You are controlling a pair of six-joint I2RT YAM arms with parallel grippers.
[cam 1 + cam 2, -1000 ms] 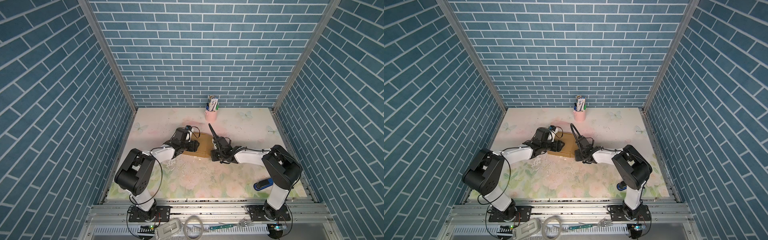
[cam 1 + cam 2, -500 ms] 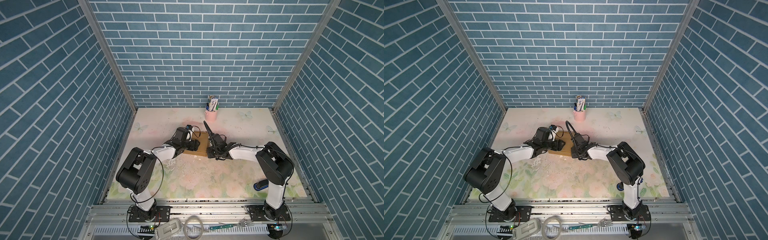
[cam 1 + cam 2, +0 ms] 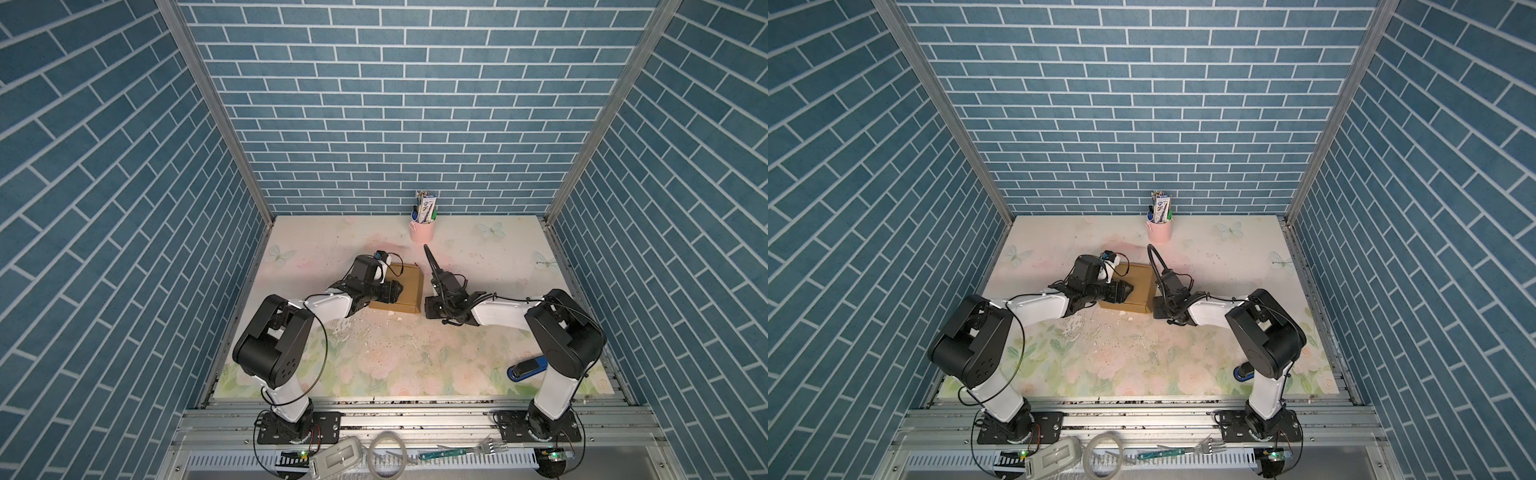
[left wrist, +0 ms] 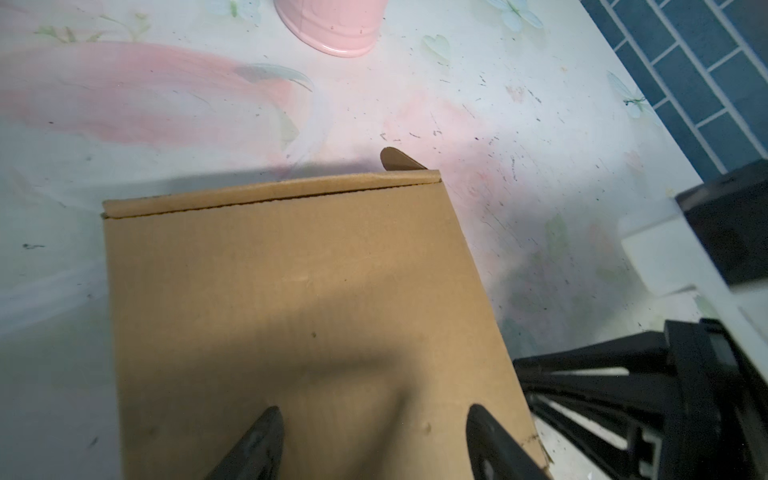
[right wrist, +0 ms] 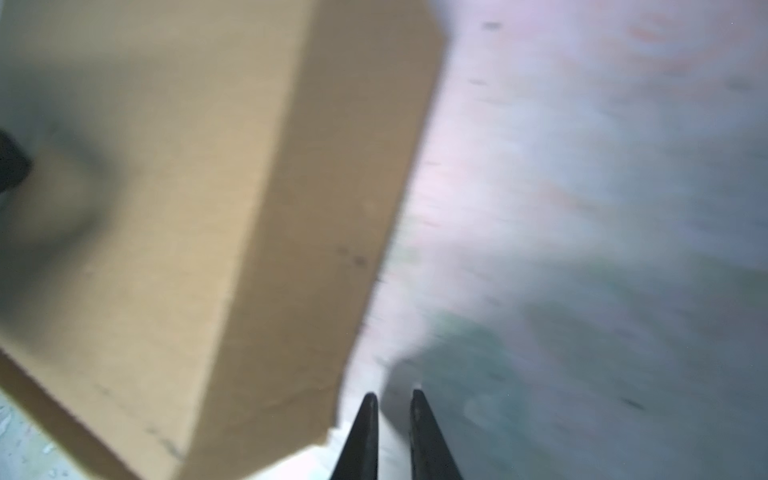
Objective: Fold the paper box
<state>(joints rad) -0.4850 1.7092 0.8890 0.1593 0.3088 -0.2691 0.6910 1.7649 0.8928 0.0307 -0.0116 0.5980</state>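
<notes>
— Okay, where's the paper box (image 3: pixel 411 286)?
— Lid down, flat on the worktop (image 3: pixel 490 266) between my arms, pink cup (image 3: pixel 422 231) behind it.
— Your left tool (image 4: pixel 372 411)?
— Spread wide over the lid, empty. Whether it touches, can't tell.
— And the right tool (image 5: pixel 392 397)?
— Narrow slit, gripping nothing, just beside the box's near right corner, low over the worktop. My wrist view is blurred.

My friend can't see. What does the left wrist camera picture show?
A folded brown cardboard box lies on a flowery table, with the black left gripper open over it. A pink cup stands beyond the box.
</notes>
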